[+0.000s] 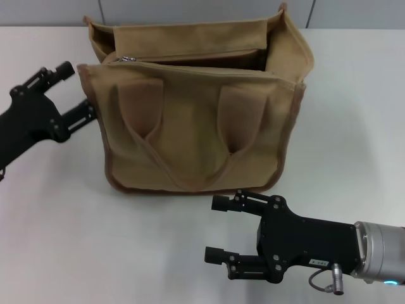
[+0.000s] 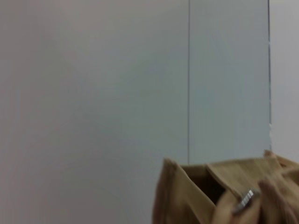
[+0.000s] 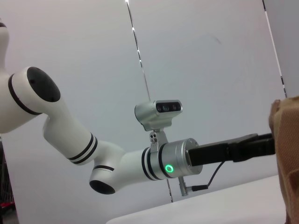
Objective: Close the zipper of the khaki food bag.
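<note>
The khaki food bag (image 1: 196,126) stands on the white table, handles toward me. Its zipper (image 1: 190,57) runs along the top panel and gapes open, showing the dark inside. The silver pull tab (image 1: 128,59) sits at the bag's left end. My left gripper (image 1: 80,87) is open, just left of the bag's upper left corner, close to the pull tab but apart from it. The left wrist view shows the bag's corner (image 2: 187,196) and the pull tab (image 2: 245,200). My right gripper (image 1: 217,229) is open and empty, low in front of the bag.
The white table (image 1: 354,126) extends on both sides of the bag. A grey wall panel (image 1: 190,9) stands behind it. The right wrist view shows the left arm (image 3: 117,163) reaching to the bag's edge (image 3: 287,154).
</note>
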Tool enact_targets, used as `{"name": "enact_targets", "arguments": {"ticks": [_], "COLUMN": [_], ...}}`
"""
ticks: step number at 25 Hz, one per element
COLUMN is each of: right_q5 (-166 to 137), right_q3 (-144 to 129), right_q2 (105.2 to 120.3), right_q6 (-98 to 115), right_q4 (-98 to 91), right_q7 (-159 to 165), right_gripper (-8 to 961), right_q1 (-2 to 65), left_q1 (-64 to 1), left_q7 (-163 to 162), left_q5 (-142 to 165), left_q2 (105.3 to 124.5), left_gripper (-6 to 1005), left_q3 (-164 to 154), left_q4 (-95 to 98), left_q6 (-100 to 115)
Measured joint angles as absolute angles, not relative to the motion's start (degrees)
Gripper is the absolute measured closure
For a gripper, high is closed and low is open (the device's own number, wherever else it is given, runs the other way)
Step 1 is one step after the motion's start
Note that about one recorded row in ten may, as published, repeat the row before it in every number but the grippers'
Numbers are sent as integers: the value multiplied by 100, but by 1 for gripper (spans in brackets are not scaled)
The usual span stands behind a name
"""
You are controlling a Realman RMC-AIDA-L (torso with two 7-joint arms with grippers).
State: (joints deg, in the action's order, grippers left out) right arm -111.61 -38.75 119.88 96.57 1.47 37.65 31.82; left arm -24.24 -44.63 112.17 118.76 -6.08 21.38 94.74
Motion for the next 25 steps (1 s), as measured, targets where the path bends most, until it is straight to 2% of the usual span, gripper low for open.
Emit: {"name": "enact_targets", "arguments": {"ticks": [25], "right_q5": [-11162], "right_q3": [-3726], "right_q2": [11988], "right_q6": [9596], "right_q4": [333], "right_q7": [3533], "right_gripper": [169], "right_q1": [3163], "left_q1": [-2545], "left_q7": [-4448], "left_q5": [10394], "left_q2": [11885], "left_gripper": [223], "left_q3": [-845], "left_q4": [1822], "left_q6": [9133]}}
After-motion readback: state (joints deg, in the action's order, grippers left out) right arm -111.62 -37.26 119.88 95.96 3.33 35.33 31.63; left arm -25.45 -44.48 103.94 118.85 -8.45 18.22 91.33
